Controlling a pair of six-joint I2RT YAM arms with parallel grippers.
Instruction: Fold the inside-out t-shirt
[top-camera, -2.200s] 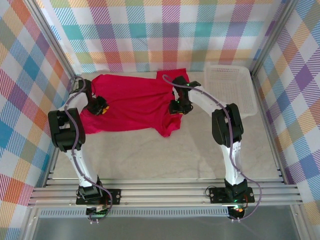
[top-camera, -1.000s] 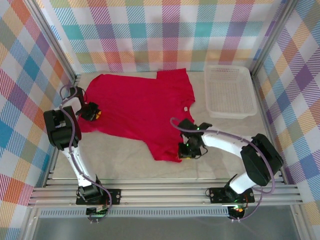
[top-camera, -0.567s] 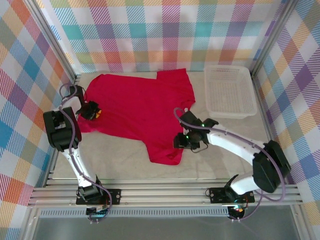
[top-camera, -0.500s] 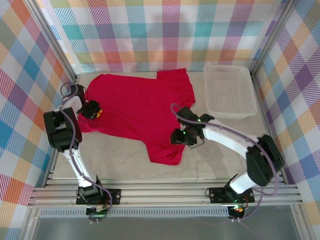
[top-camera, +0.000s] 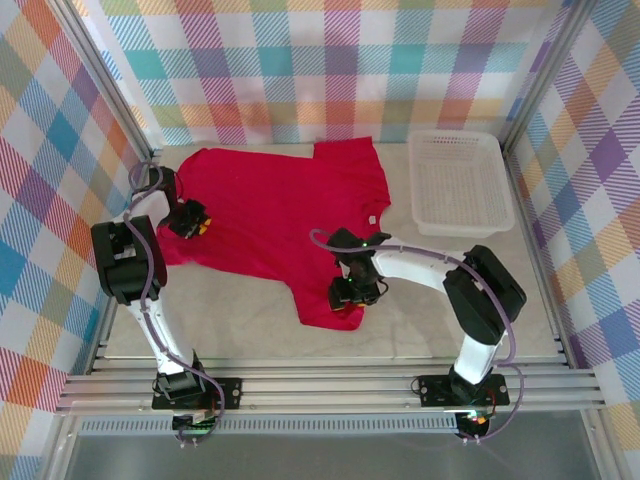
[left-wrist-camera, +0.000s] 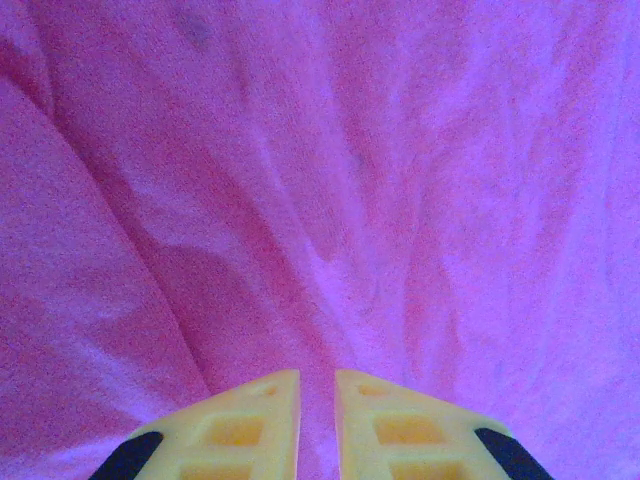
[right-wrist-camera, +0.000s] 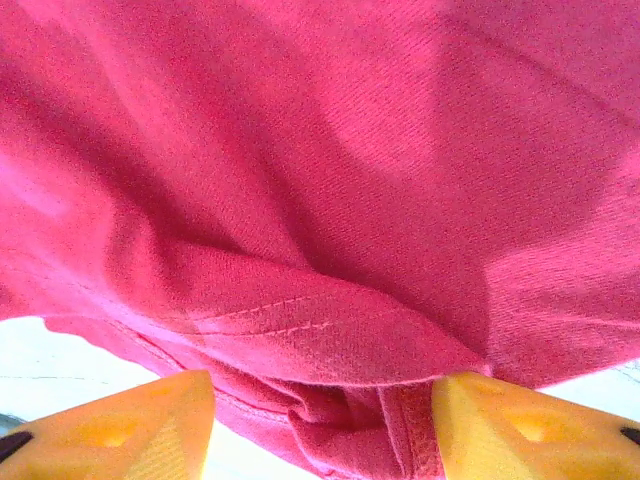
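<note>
Looking down from the top, the red t-shirt (top-camera: 270, 210) is seen spread out on the table (top-camera: 240, 325). Its small white tag (top-camera: 371, 218) is on the side near the white basket (top-camera: 460, 185). The left claw (top-camera: 192, 220) is set on the shirt's left edge. The right claw (top-camera: 345, 295) is set over the flap of cloth that sticks out toward the arms. No fold is seen, so the shirt is judged to be at the laying-flat step, before the first fold.

From the left wrist, the two yellow fingers (left-wrist-camera: 240, 425) are seen almost together, with just a thin gap. Cloth is seen in that gap and creases run toward it. A pinch of the shirt is judged to be held there.

From the right wrist, the yellow fingers (right-wrist-camera: 120, 425) are seen far apart, one at each bottom corner. Nothing is held by them. A stitched hem (right-wrist-camera: 300, 325) of the shirt is bunched up between them, and a bit of table is seen under it.

For the next move, the right claw is likely needed lower and closed on that hem, so that just the edge is caught. The flap can then be pulled flat or folded over the body. The left edge should be held tight, so the shirt is not dragged along.
</note>
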